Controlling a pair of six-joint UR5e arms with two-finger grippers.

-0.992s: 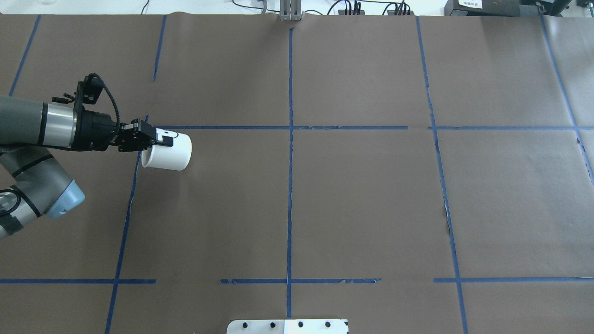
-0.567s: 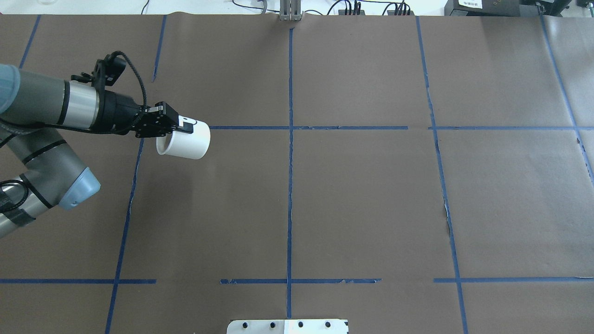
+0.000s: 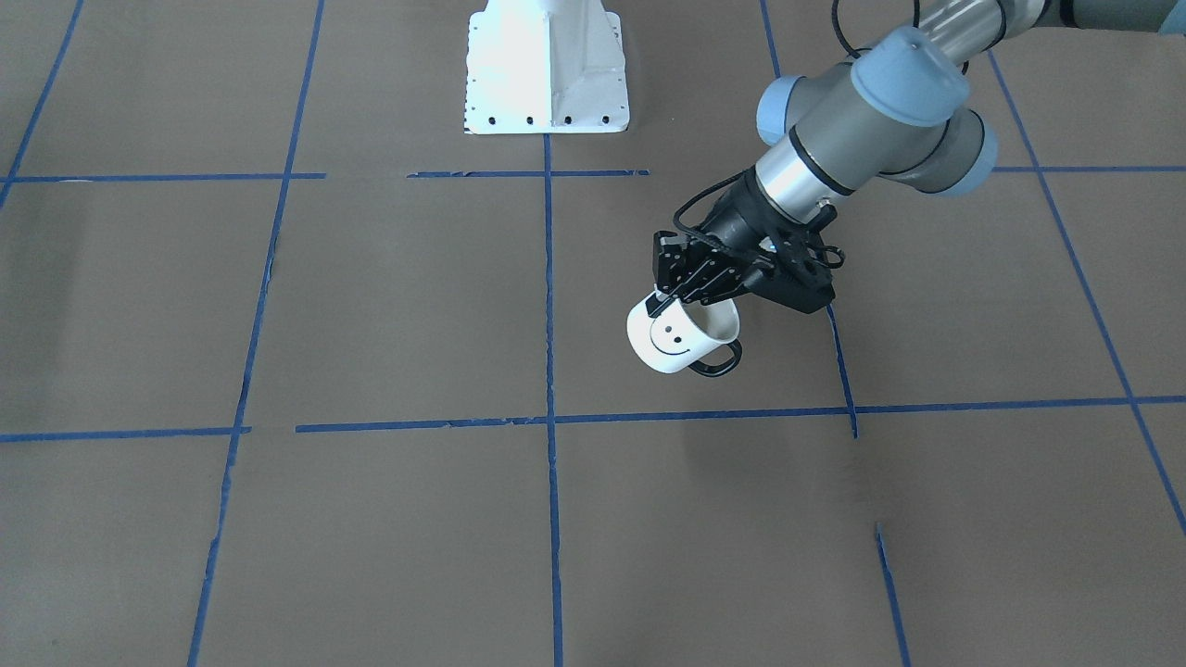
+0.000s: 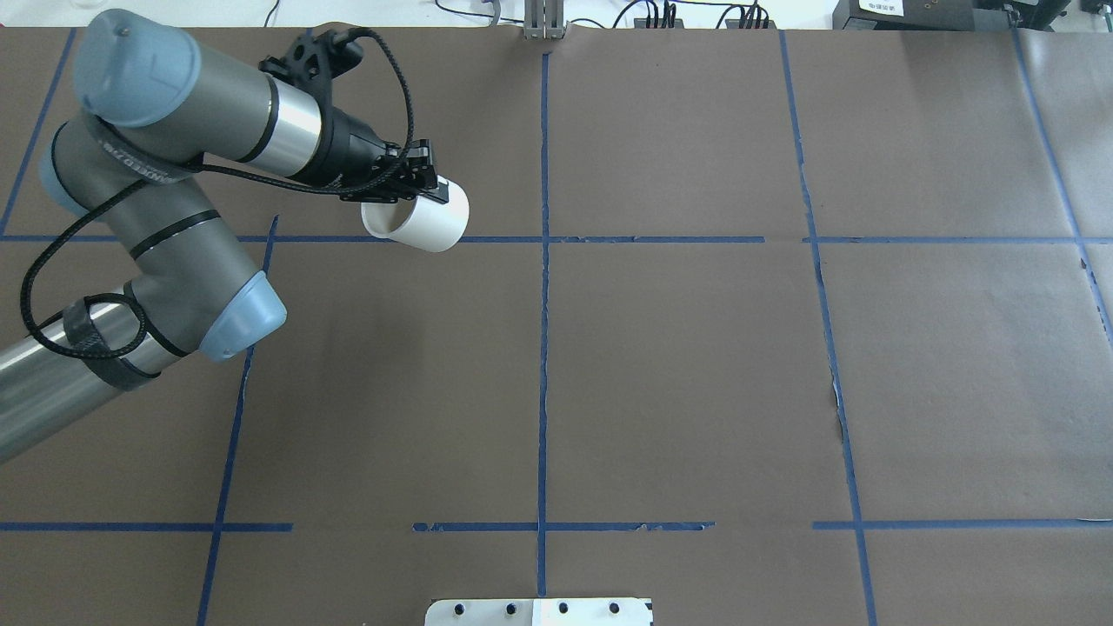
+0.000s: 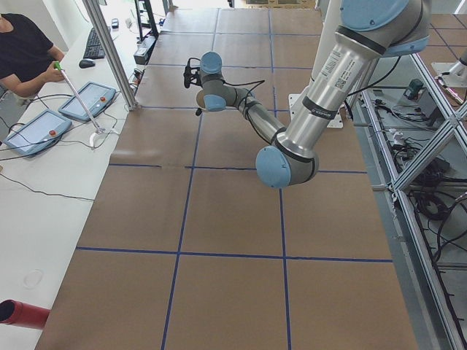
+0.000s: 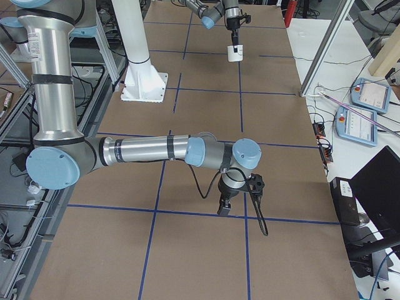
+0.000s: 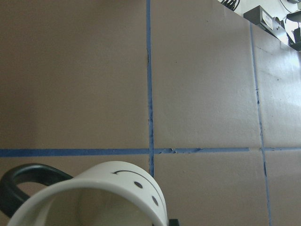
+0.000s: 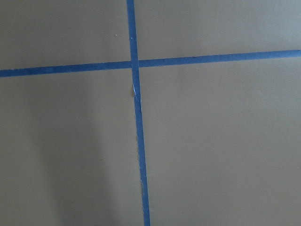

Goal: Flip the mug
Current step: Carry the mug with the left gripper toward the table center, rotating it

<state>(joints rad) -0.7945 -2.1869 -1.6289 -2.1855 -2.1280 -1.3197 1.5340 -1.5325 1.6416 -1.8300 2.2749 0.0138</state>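
The mug [image 4: 419, 223] is white with a black smiley face and a black loop handle [image 3: 718, 361]. My left gripper [image 4: 417, 193] is shut on its rim wall and holds it tilted, mouth toward the arm, above the brown table. The front-facing view shows the mug [image 3: 679, 337] under the left gripper [image 3: 676, 301], clear of the surface. The left wrist view shows the mug's rim and face [image 7: 99, 195] at the bottom. The mug is small and far in the right side view [image 6: 234, 54]. My right gripper [image 6: 224, 206] points down well above the table; it is open.
Blue tape lines [image 4: 543, 261] divide the brown paper-covered table. The white robot base plate [image 3: 547, 74] stands at the robot's side. A side table with pendants [image 5: 44, 127] and an operator [image 5: 25, 51] lies beyond the far edge.
My left arm has carried the mug to the right and away from the robot, and higher off the table. The grip on it has stayed shut.
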